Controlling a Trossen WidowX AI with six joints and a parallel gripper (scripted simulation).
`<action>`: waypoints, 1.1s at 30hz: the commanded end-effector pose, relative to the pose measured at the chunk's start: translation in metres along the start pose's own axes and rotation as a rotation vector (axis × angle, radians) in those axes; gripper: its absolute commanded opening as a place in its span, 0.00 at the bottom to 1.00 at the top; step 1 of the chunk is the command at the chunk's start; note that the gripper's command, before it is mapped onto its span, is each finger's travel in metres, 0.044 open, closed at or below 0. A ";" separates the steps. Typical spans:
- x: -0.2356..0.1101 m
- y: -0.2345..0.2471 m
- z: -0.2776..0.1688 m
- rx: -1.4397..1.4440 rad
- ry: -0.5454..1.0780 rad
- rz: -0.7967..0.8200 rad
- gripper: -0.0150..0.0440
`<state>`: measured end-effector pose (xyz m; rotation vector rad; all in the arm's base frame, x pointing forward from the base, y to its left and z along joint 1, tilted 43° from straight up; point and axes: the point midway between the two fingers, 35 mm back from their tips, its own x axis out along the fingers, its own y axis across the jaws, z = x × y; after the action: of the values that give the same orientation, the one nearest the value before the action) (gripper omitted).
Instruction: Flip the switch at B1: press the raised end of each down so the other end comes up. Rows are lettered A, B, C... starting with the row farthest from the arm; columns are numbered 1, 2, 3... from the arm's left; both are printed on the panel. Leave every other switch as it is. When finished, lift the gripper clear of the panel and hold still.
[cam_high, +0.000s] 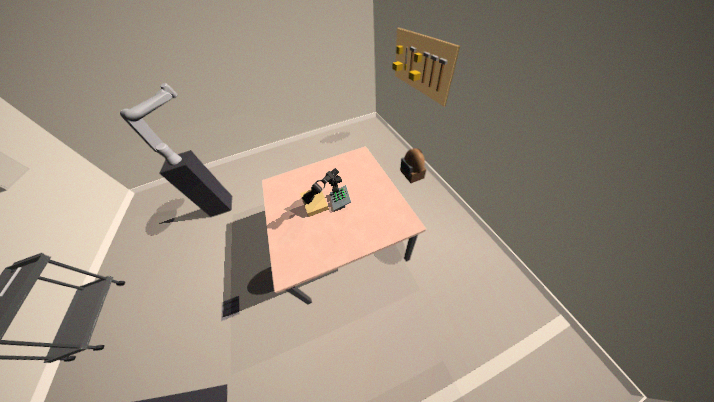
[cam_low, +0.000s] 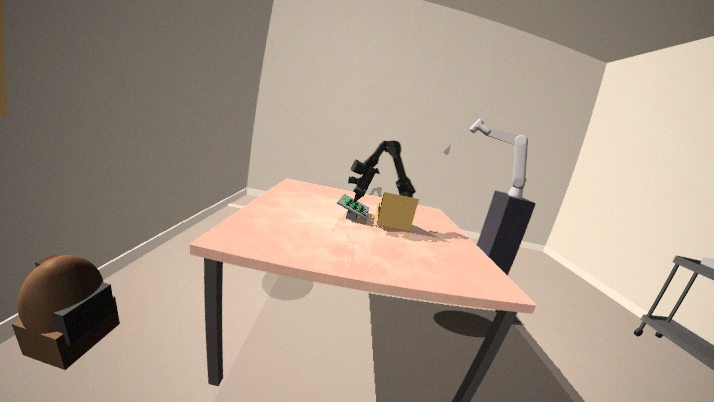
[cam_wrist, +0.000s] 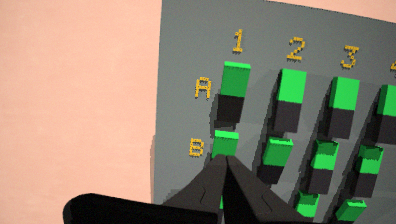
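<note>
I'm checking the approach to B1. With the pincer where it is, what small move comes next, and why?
Probably a short push straight down. The black pincer is shut to a point, its tip at the near edge of the green rocker switch at B1 on the grey panel. I can't tell whether it touches yet.

Arm (cam_low: 395, 160) arched, wrist down; gripper (cam_wrist: 226, 158) closed, empty

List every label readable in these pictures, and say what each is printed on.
"1" – yellow, on the grey switch panel, above the first column.
"2" – same panel, second column.
"3" – same panel, third column.
"A" – panel, left of the far row.
"B" – panel, left of the second row.
A fourth column mark is cut off at the wrist view's edge.
The other views are too small to read.
</note>
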<state>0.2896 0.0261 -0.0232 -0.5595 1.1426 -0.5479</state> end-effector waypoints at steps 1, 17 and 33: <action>0.005 -0.001 -0.002 -0.006 0.003 -0.006 0.25; 0.018 -0.001 -0.001 -0.006 0.003 -0.006 0.25; 0.019 -0.001 -0.001 -0.006 0.003 -0.006 0.25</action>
<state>0.2942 0.0132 -0.0355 -0.5627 1.1466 -0.5504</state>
